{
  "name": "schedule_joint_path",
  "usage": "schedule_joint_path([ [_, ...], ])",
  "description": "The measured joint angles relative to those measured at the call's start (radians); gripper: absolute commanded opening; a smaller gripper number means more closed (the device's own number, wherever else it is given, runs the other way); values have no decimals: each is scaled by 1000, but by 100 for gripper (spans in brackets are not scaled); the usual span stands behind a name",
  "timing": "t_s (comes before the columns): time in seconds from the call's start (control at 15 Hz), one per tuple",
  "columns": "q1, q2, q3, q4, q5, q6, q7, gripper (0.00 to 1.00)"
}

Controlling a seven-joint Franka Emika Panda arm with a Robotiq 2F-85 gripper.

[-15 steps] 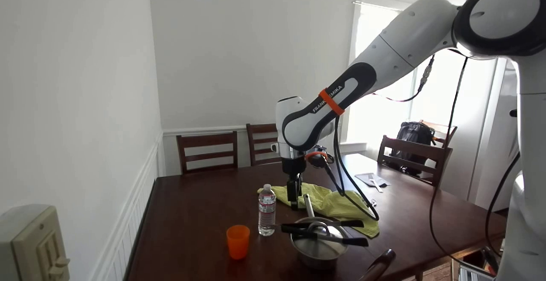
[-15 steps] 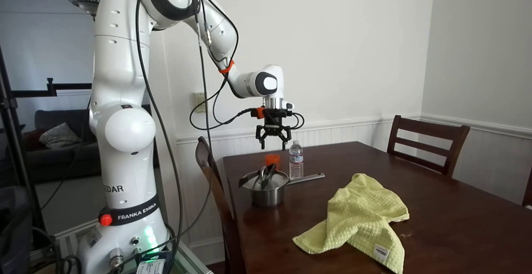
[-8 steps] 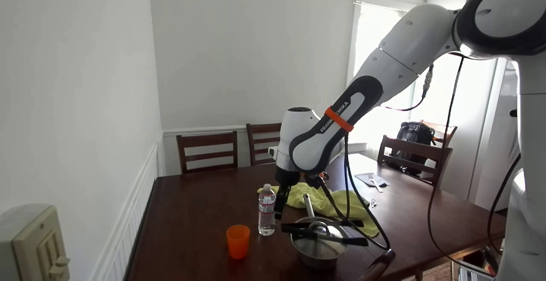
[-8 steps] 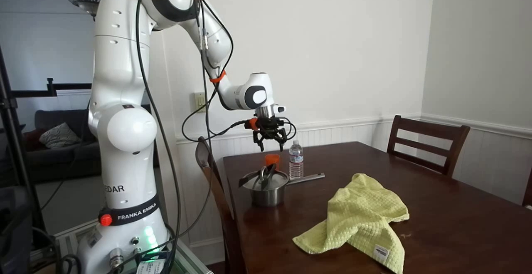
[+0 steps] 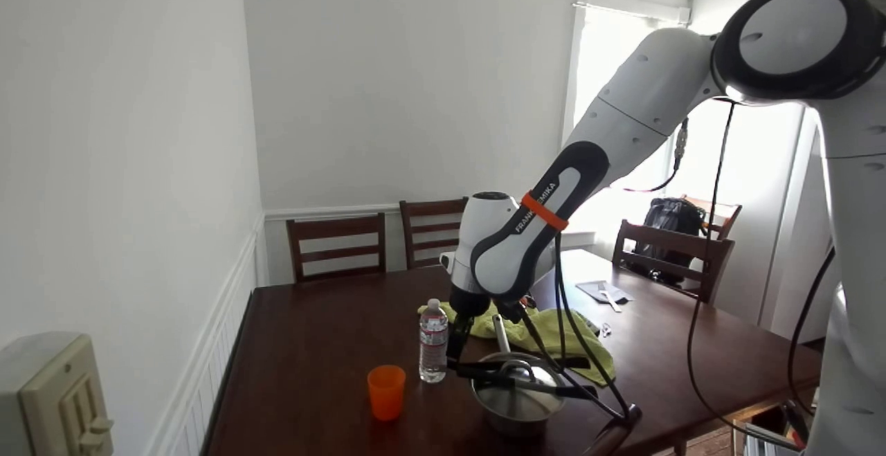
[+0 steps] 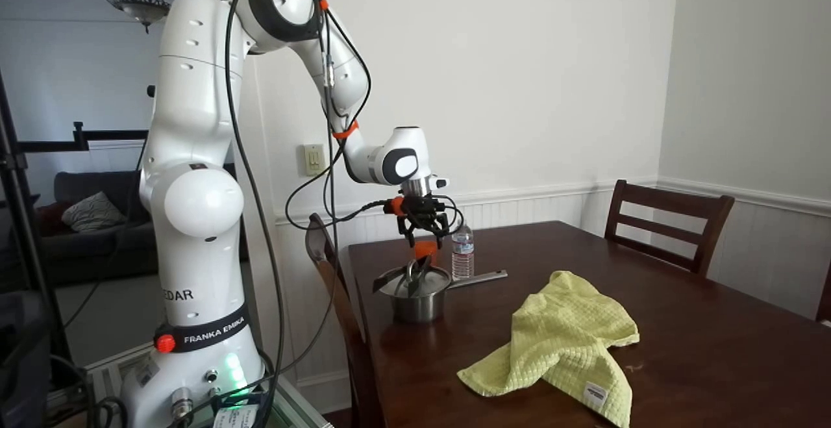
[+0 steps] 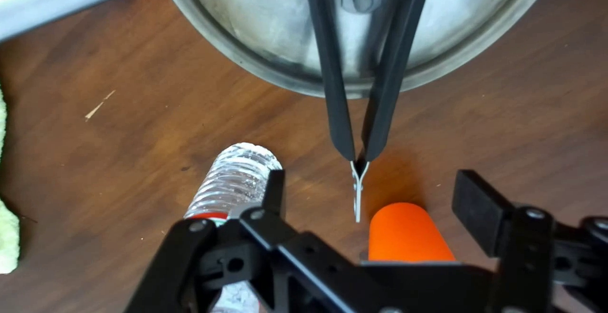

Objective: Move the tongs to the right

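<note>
The black tongs (image 5: 477,373) lie across the lid of the steel pot (image 5: 513,416). In the wrist view the tongs (image 7: 331,82) show two dark arms narrowing to a thin metal joined end. That end sticks out past the rim of the pot (image 7: 237,56). In an exterior view the tongs (image 6: 388,278) rest on the pot (image 6: 419,308). My gripper (image 7: 375,199) is open and empty. Its fingers appear either side of the tongs' joined end in the wrist view, without visible contact. The gripper (image 5: 453,358) is beside the joined end, and it also shows above the pot (image 6: 425,244).
A water bottle (image 5: 433,345) stands close beside the gripper. An orange cup (image 5: 386,394) is near it; both show in the wrist view, bottle (image 7: 237,175) at one finger, cup (image 7: 406,234) between the fingers. A yellow-green towel (image 6: 568,343) lies past the pot handle (image 6: 480,278).
My gripper has come down and across from above the towel side to the tongs' joined end, tilting on the way. It stays open. Tongs, pot, bottle and cup have not moved.
</note>
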Motion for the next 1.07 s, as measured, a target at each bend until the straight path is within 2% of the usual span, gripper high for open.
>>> schedule_joint_path([
  [0.07, -7, 13, 7, 4, 9, 0, -13, 63],
  [0.13, -13, 24, 10, 8, 12, 0, -21, 58],
  [0.33, -29, 51, 12, 19, 12, 0, -33, 58],
  [0.4, -33, 60, 13, 24, 12, -2, -36, 54],
  [0.47, -35, 67, 13, 29, 12, -8, -36, 37],
  [0.53, -37, 74, 13, 33, 12, -15, -37, 28],
  [0.67, -37, 78, 15, 39, 12, -38, -39, 12],
  [0.73, -37, 78, 17, 44, 12, -51, -40, 8],
  [1.07, -30, 60, 23, 54, -5, -103, -42, 7],
])
